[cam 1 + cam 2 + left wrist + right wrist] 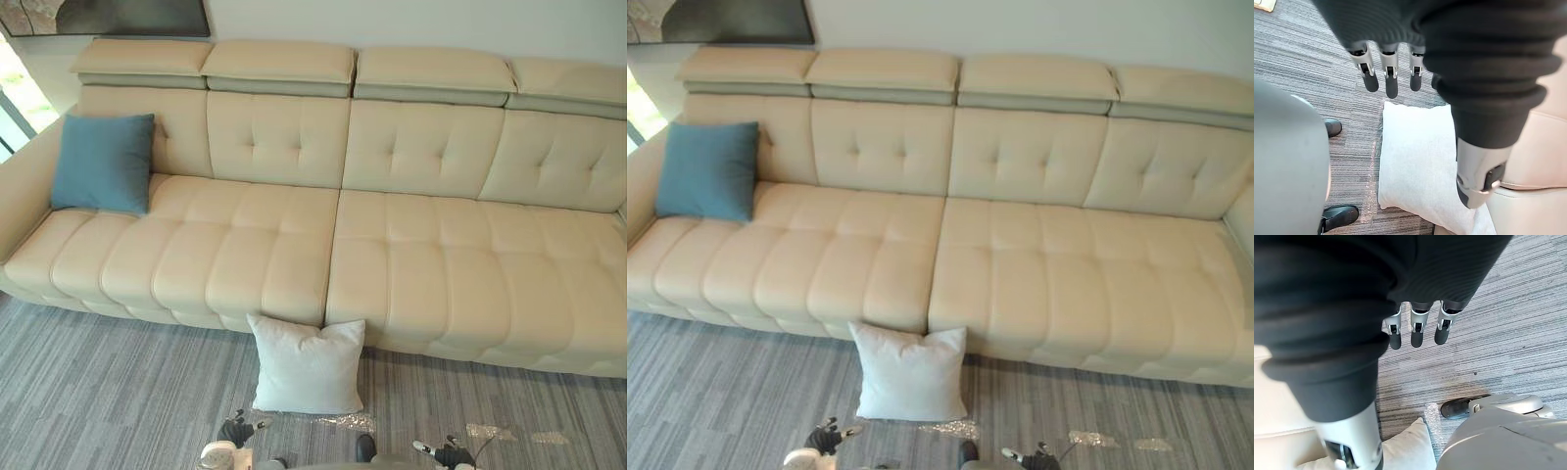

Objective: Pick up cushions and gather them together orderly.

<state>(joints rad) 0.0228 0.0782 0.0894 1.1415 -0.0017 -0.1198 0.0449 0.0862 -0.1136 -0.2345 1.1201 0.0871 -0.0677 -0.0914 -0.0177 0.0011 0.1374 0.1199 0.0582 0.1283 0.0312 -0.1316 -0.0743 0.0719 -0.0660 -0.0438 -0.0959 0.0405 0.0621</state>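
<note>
Step in hand: approach, nothing lifted yet. White cushion (307, 364) on the floor (98, 392) at 6 o'clock, against the sofa (421, 255) front. Blue cushion (103, 163) on the seat at 10 o'clock, well apart. Left hand (1391, 78) and right hand (1418, 330) hang empty, fingers straight. Likely next: reach down, grasp the white cushion, carry it to the blue one.

Sofa (431, 264): seat lying open from the middle seam to the right end, and across most of the left half.
Blue cushion (103, 162): taking up the seat's left end, leaning on the backrest.
White cushion (307, 364): standing on the carpet (98, 392), leaning on the sofa front at the middle seam, with open carpet running along either side.
Left hand (1391, 76), right hand (1418, 330): hanging over carpet with fingers straight, flanking the white cushion's near side.
</note>
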